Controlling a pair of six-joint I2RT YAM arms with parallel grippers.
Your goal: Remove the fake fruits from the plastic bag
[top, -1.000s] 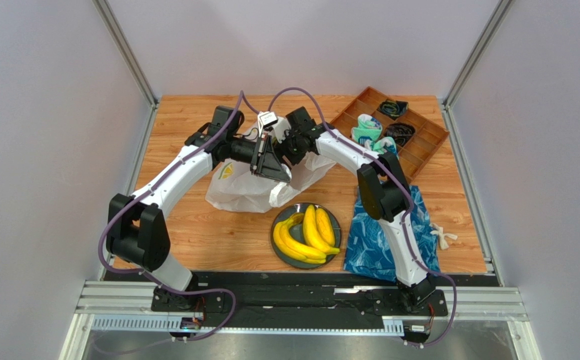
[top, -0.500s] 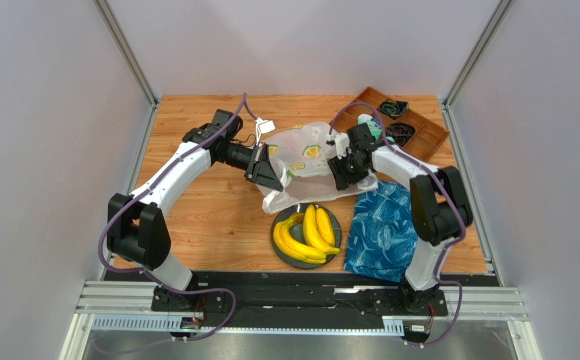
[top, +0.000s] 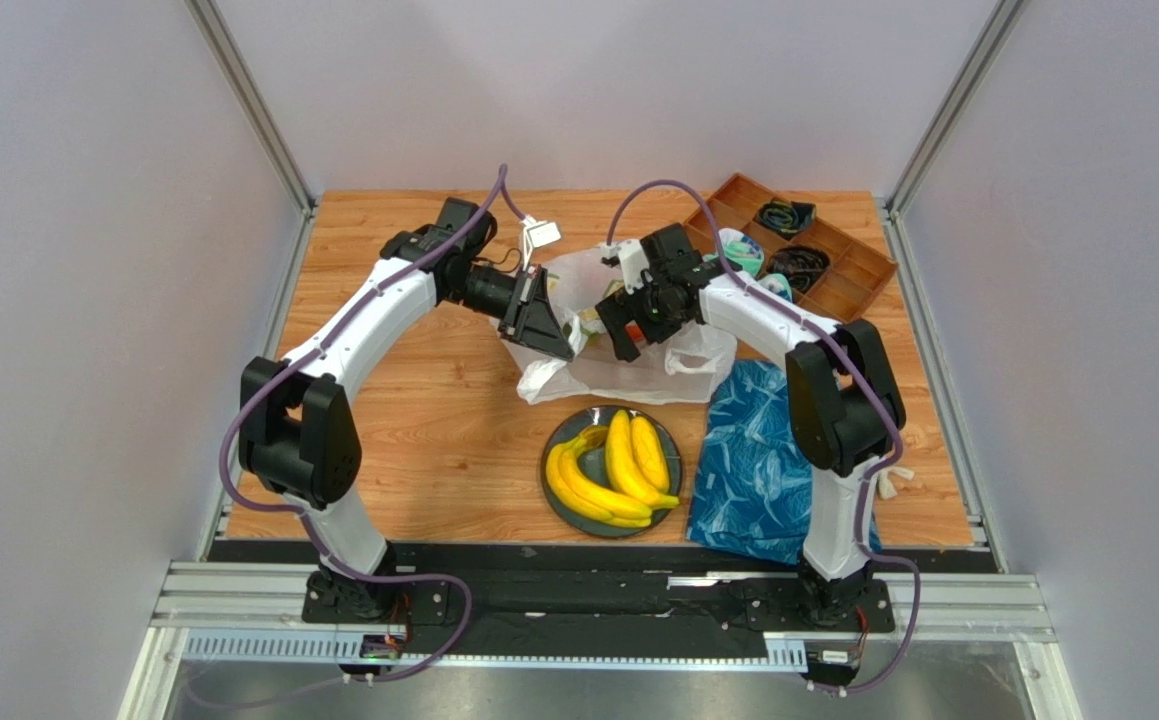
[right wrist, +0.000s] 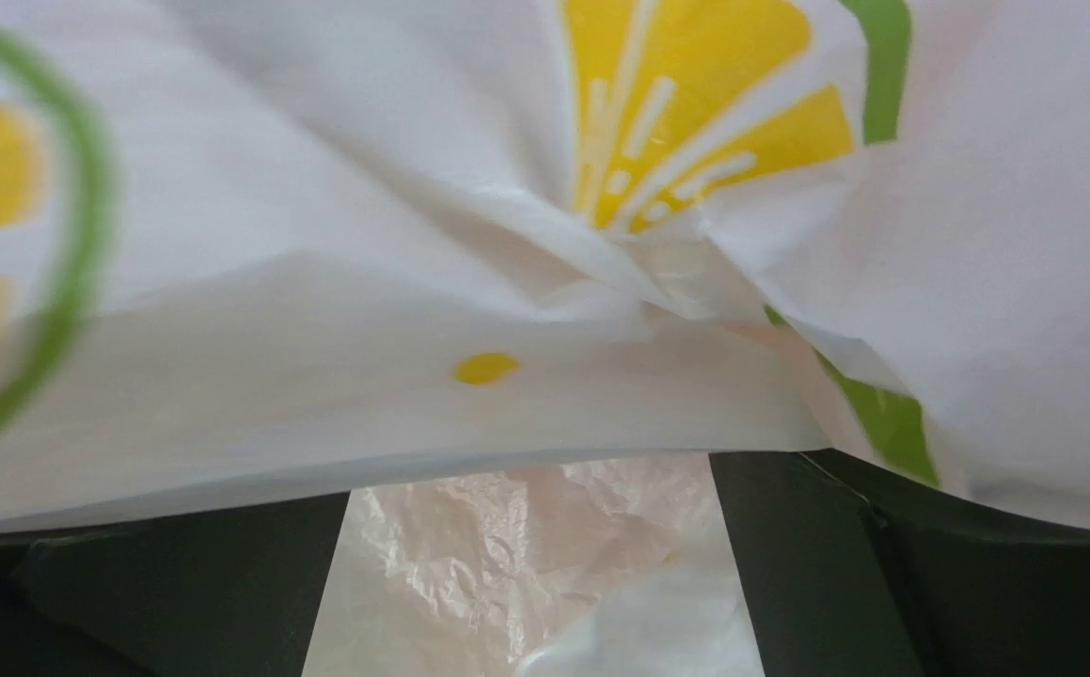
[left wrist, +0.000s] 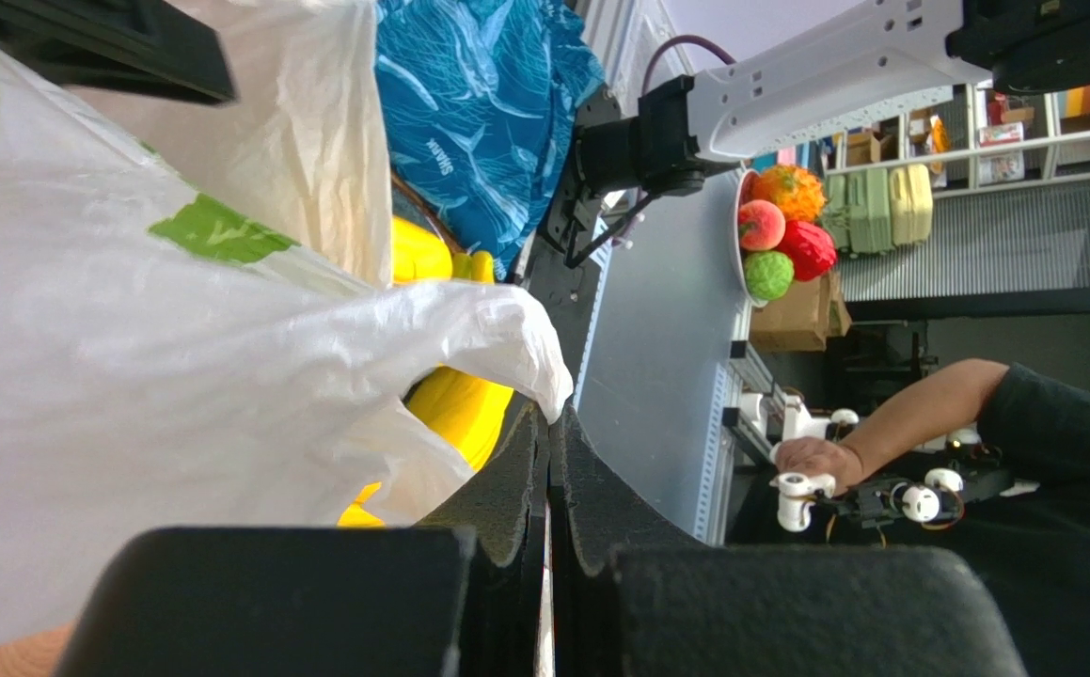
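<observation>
The plastic bag [top: 660, 368] sits crumpled just above the middle of the overhead frame, on the wooden table [top: 390, 435], with both arms meeting over it.

At its left edge is the left pincer [top: 552, 333], reaching in from the upper left. From overhead you cannot read its grip. Its own wrist camera shows the left pincer [left wrist: 550, 423] pressed together, with a fold of the white film [left wrist: 155, 353] pinched at the tips. That view also catches yellow bananas [left wrist: 451, 402] under the bag's hem and the blue cloth [left wrist: 487, 85] at the top.

Just right of it, over the bag's top, sits the right pincer [top: 623, 318]. Overhead it is only a dark block against the plastic. Its wrist view shows the right pincer [right wrist: 529, 522] spread wide, one dark finger at each lower corner. Bag film [right wrist: 367, 353] with a lemon-slice print [right wrist: 692, 85] drapes across the fingers, and more thin plastic lies between them. I cannot tell whether anything is caught there.

Below the bag, at lower centre of the overhead frame, the bananas [top: 612, 468] lie on a dark plate [top: 666, 432], clear of the bag. The blue cloth [top: 758, 465] lies just beside the plate on its right. A wooden tray [top: 863, 285] fills the upper right.
</observation>
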